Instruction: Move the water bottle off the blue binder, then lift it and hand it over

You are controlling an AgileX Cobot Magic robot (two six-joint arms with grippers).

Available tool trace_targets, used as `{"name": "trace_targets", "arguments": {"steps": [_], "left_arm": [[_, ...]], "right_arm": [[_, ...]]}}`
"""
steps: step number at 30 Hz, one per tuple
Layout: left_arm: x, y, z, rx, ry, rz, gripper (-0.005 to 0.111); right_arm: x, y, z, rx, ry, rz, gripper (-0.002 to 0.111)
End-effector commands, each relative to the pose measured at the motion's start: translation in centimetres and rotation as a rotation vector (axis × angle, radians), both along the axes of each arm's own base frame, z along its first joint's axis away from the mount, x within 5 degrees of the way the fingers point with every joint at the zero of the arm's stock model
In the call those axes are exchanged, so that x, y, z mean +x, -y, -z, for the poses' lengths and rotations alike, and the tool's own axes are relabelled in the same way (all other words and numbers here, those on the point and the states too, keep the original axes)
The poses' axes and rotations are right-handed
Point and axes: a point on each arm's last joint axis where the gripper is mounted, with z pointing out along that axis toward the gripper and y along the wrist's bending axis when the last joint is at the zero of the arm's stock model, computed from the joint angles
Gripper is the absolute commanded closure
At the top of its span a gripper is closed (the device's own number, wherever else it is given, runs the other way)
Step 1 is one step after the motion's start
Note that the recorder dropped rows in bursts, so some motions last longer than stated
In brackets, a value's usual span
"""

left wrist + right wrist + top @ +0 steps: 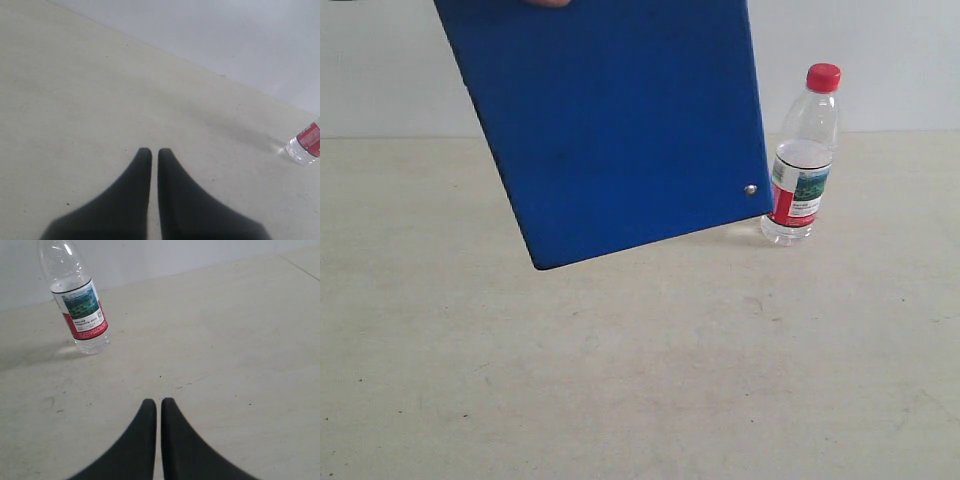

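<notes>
Okay, water bottle (803,170) stands upright on bare table (640,390) beside riveted corner of tilted blue binder (620,120), open room in front; left hand (154,152) and right hand (158,402) both closed, empty.

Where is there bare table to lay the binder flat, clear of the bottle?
The wide stretch of table in front of the binder and bottle is bare, also the left side. Tight only at far right, where the bottle stands upright by the binder's riveted corner.
</notes>
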Motion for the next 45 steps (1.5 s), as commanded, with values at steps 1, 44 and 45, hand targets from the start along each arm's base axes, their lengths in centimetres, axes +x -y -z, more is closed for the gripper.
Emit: {"name": "trace_targets", "arguments": {"steps": [1, 44, 45], "left_arm": [[0.0, 0.0, 0.1, -0.011, -0.002, -0.006, 0.102], [-3.0, 0.5, -1.4, -0.11, 0.217, 0.07, 0.102], [-2.9, 0.4, -1.1, -0.13, 0.192, 0.044, 0.102]], "right_arm": [[0.0, 0.1, -0.1, -0.063, 0.013, -0.001, 0.108], [0.0, 0.1, -0.2, -0.048, 0.018, -0.002, 0.108], [0.0, 0.1, -0.2, -0.048, 0.018, -0.002, 0.108]]}}
